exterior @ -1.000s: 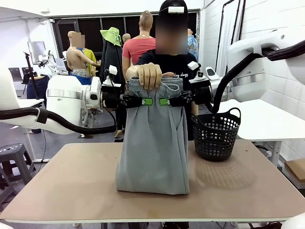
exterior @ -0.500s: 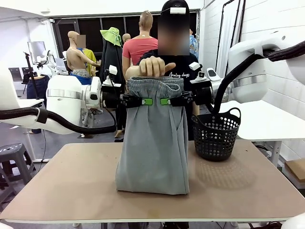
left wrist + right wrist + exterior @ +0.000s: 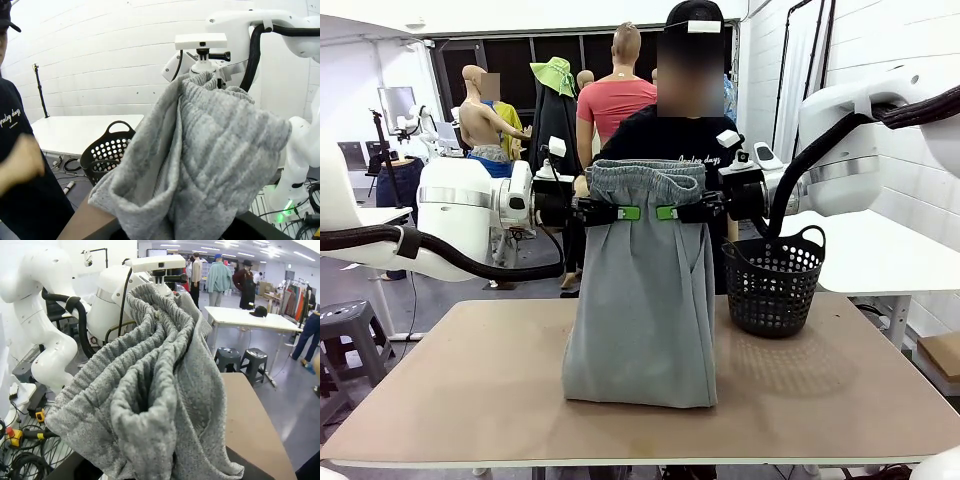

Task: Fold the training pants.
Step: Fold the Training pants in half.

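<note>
The light grey training pants (image 3: 642, 300) hang upright over the table's middle, their lower end resting bunched on the tabletop (image 3: 470, 380). My left gripper (image 3: 617, 212) is shut on the pants just below the gathered waistband, and my right gripper (image 3: 673, 212) is shut on them right beside it. In the left wrist view the grey waistband cloth (image 3: 210, 150) covers my fingers. The same bunched cloth (image 3: 150, 390) hides the fingers in the right wrist view. A person (image 3: 665, 135) stands behind the pants, hands off them.
A black mesh basket (image 3: 773, 282) stands on the table right of the pants, and shows as the basket (image 3: 107, 152) in the left wrist view. Bare tabletop lies left, front and right of the pants. A white table (image 3: 865, 245) stands at the back right.
The person's hand has let go of the waistband, lifted off and drawn back out of sight behind the pants. Both grippers and the pants have stayed in place.
</note>
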